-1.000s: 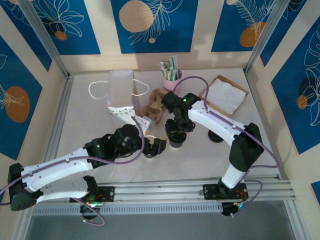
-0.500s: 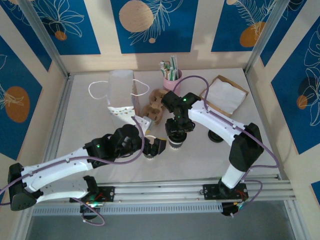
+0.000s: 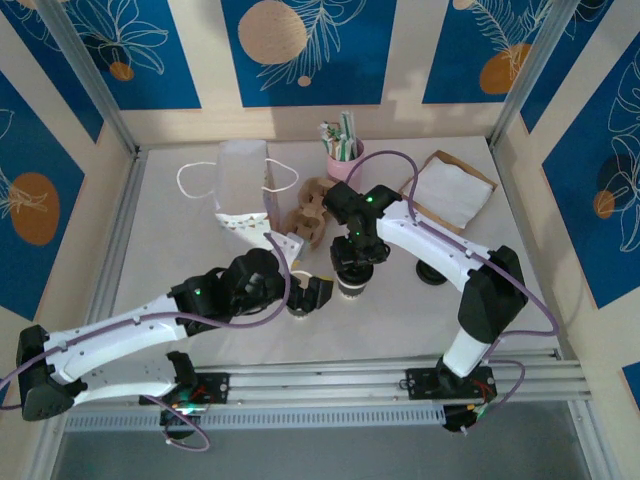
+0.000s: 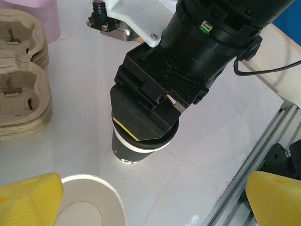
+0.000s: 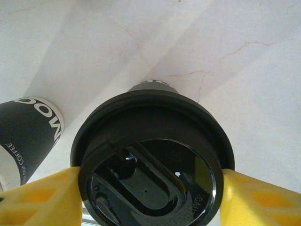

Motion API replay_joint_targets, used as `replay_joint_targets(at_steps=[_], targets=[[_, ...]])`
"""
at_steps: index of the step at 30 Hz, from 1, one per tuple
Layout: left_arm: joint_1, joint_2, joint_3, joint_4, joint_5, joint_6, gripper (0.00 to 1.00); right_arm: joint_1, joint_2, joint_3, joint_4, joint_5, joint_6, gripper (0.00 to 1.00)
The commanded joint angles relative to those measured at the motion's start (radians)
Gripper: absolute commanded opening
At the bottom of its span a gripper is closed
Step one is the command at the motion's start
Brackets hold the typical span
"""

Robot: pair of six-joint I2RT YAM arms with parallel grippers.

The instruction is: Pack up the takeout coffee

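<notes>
The takeout coffee is a dark-walled paper cup with a white band under a round black lid. It stands on the white table in front of the pulp carrier. My right gripper comes down on it from above. Its yellow fingers press the lid's rim on both sides, so it is shut on the cup. My left gripper is open just left of it, with a lidless cup low between its yellow fingertips.
A white paper bag with handles stands at the back left. A pink cup of straws is behind the carrier, and white napkins lie at the back right. A dark round thing lies right of my right gripper. A metal rail runs along the near edge.
</notes>
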State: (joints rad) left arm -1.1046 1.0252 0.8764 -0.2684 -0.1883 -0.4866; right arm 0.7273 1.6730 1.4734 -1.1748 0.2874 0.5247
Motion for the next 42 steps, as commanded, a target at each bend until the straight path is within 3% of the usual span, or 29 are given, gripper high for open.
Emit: replay_joint_targets(at_steps=[1,29,42], targets=[[-0.009,0.000,-0.007,0.025,0.000,0.024,1.00,0.006,0.003,-0.002,-0.005,-0.021,0.015,0.66],[-0.009,-0.004,-0.019,0.026,-0.005,0.014,1.00,0.025,0.034,-0.079,0.004,-0.008,0.039,0.66],[-0.009,-0.007,-0.019,0.027,-0.006,0.013,1.00,0.068,0.037,-0.212,0.045,-0.005,0.082,0.66]])
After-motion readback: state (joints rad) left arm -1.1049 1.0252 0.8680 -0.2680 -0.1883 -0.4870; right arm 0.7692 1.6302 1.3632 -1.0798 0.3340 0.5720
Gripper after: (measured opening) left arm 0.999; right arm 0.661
